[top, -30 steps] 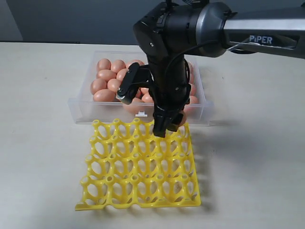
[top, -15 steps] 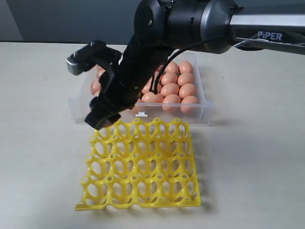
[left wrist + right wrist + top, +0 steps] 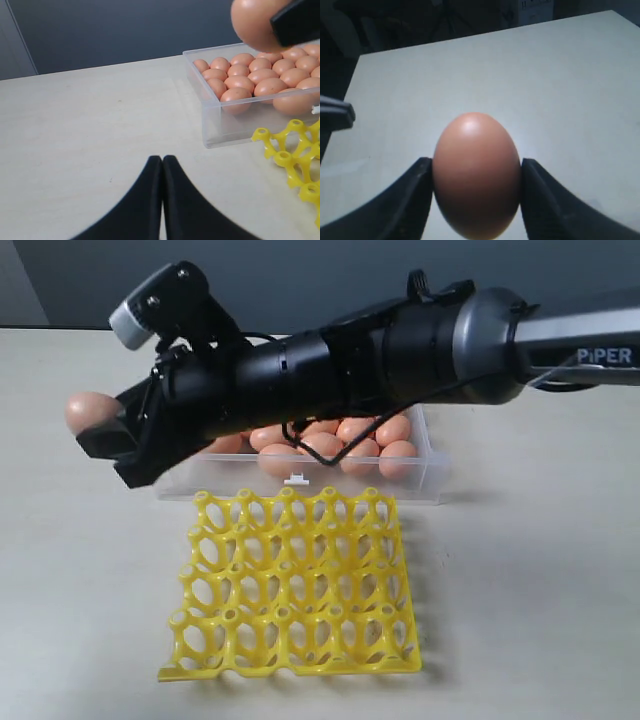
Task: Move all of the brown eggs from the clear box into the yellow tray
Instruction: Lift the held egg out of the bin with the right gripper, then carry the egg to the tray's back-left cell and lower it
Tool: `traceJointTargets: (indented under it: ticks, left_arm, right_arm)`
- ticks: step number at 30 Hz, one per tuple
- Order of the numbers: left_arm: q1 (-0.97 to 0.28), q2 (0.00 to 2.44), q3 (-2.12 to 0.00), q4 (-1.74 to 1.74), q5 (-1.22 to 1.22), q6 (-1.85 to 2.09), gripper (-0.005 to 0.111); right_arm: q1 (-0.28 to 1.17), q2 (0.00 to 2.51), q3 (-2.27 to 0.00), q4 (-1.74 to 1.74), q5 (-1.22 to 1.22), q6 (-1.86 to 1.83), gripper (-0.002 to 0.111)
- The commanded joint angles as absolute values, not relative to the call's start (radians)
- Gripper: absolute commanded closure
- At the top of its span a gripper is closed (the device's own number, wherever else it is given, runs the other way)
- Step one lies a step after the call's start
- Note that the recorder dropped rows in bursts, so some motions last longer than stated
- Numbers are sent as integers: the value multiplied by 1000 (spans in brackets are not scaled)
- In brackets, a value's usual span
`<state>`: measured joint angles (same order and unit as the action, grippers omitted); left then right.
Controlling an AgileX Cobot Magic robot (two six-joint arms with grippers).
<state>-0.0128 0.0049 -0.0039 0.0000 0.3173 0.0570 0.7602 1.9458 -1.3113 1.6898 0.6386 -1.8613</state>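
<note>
My right gripper (image 3: 97, 428) reaches far across to the left and is shut on one brown egg (image 3: 88, 410), held in the air beyond the left end of the clear box (image 3: 300, 478). In the right wrist view that egg (image 3: 476, 172) sits squarely between the two black fingers (image 3: 407, 197). Many brown eggs (image 3: 340, 435) still lie in the box. The yellow tray (image 3: 300, 580) lies in front of the box, and every cup I can see is bare. My left gripper (image 3: 162, 161) is shut on nothing, high over the table, left of the box (image 3: 220, 125).
The black right arm (image 3: 400, 350) spans over the box and hides its left half. In the left wrist view the held egg (image 3: 252, 25) hangs above the eggs in the box (image 3: 250, 80), with a corner of the yellow tray (image 3: 292, 155) beside it. Bare pale tabletop (image 3: 80, 570) surrounds everything.
The right gripper has swung left and upward with the egg, from the tray's back edge to past the box's left end. The left gripper's motion cannot be judged.
</note>
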Motion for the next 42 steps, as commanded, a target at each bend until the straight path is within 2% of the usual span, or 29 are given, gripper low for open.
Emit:
traceJointTargets:
  ticks: [1, 4, 10, 15, 18, 21, 28, 34, 36, 37, 38, 41, 42]
  left_arm:
    - [-9, 0, 0, 0, 307, 57, 106]
    - [-9, 0, 0, 0, 307, 57, 106]
    - [-9, 0, 0, 0, 307, 57, 106]
    - [-9, 0, 0, 0, 307, 57, 106]
    - [-9, 0, 0, 0, 307, 57, 106]
    - [-9, 0, 0, 0, 307, 57, 106]
    - [-9, 0, 0, 0, 307, 57, 106]
    - [-9, 0, 0, 0, 307, 57, 106]
    - [-9, 0, 0, 0, 307, 57, 106]
    - [-9, 0, 0, 0, 307, 57, 106]
    - [-9, 0, 0, 0, 307, 57, 106]
    - [-9, 0, 0, 0, 307, 57, 106]
    - [-9, 0, 0, 0, 307, 57, 106]
  right_arm:
    - [760, 1885, -1209, 1744, 624, -1962, 109]
    - [757, 1864, -1178, 1744, 590, -1985, 109]
    - [756, 1859, -1122, 1744, 358, -1985, 109]
    - [756, 1814, -1153, 1744, 492, -1985, 109]
    - [756, 1794, -1230, 1744, 480, -1987, 109]
    - [756, 1791, -1306, 1744, 276, -2084, 109]
    - [756, 1785, -1490, 1681, -489, -2113, 109]
    - [747, 1747, -1500, 1561, -870, -1970, 109]
    - [708, 1721, -1466, 1609, -781, -1841, 109]
    - [677, 1707, -1438, 1646, -676, -1771, 109]
    - [612, 1695, -1368, 1655, -464, -1604, 109]
    - [508, 1710, -1243, 1533, -321, -1233, 109]
    - [477, 1711, -1167, 1397, -282, -1102, 109]
